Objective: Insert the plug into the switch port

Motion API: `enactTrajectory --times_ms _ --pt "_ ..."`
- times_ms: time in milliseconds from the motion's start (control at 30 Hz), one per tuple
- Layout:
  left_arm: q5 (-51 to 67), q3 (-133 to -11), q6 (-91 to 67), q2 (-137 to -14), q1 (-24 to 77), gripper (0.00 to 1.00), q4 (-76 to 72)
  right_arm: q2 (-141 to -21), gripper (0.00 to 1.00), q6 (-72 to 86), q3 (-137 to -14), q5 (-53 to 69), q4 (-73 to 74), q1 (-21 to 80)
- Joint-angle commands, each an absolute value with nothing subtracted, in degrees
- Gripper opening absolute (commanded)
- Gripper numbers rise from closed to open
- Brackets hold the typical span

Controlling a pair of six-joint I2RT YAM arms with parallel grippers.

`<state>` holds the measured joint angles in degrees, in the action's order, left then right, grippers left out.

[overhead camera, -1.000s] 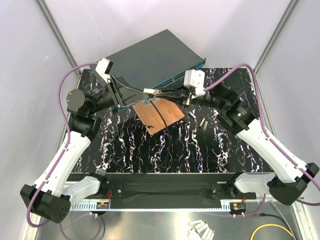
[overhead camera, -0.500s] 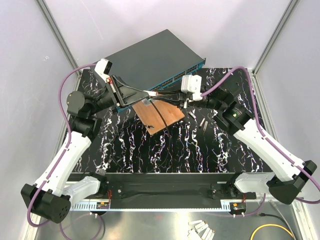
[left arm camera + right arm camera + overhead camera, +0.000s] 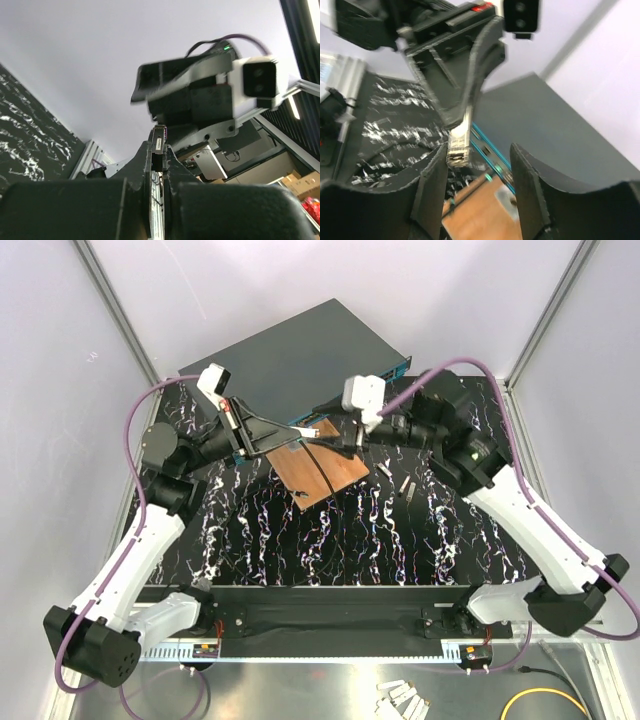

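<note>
From above, the plug [image 3: 308, 429] has just changed owners, just in front of the switch's [image 3: 300, 345] port edge. The left hand [image 3: 292, 430] now pinches it and the right hand [image 3: 340, 430] has let go.

Left wrist: the jaws are pressed together on the plug, its tip protruding.

Right wrist: the fingers [image 3: 530, 185] are spread to either side of the plug, not touching it. The handover looks done, but the right hand takes the plug back next.

Left arm [image 3: 130, 560]: extended from its base toward 1 o'clock, wrist raised. Left claw [image 3: 157, 150]: clamped tight on the plug [image 3: 157, 141]. Right arm [image 3: 530, 520]: extended toward 10 o'clock. Right claw [image 3: 476, 150]: fingers [image 3: 530, 195] parted, pointed at the left claw, tip to tip.
</note>
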<state>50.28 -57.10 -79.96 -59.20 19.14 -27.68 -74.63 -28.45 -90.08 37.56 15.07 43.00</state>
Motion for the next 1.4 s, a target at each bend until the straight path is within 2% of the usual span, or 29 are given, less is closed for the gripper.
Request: enactTrajectory --times_ms 0,200,367,500,633,1067,1167,1200,1267,1367 --pt "48.69 -56.08 -77.96 -58.36 19.34 0.00 -25.75 -77.60 0.56 -32.16 -98.51 28.05 30.37 44.12" --pt "45.89 -56.42 -77.17 -58.71 19.34 0.00 -18.75 -81.47 0.48 -36.55 -104.15 19.52 39.71 48.16" --pt "44.21 -59.50 -73.13 -58.98 19.34 0.00 -8.72 -81.74 0.45 -40.08 -101.96 12.76 39.73 51.06" --pt "43.86 -59.59 -72.77 -58.89 19.42 0.00 -8.26 -82.62 0.43 -40.08 -102.13 9.41 39.81 51.94" --pt "43.86 -59.59 -72.33 -58.97 19.69 0.00 -7.91 -82.79 0.32 -39.90 -102.13 8.62 39.72 52.03" --pt "44.38 -58.71 -73.83 -59.06 20.65 0.00 -9.84 -83.93 0.33 -40.25 -102.48 8.70 39.64 52.03" --pt "44.38 -58.54 -73.92 -59.06 20.74 0.00 -9.84 -83.93 0.19 -40.52 -102.39 9.05 39.38 52.12" --pt "44.30 -58.62 -73.83 -59.06 20.74 0.00 -9.67 -83.85 0.06 -40.60 -102.31 9.05 39.29 52.21" --pt "44.38 -58.62 -73.92 -59.06 20.74 0.00 -9.84 -83.67 0.00 -40.69 -102.13 8.96 39.29 52.12" --pt "44.56 -58.71 -73.65 -59.32 20.74 0.02 -10.63 -83.32 0.00 -40.43 -101.61 9.49 39.55 52.12"
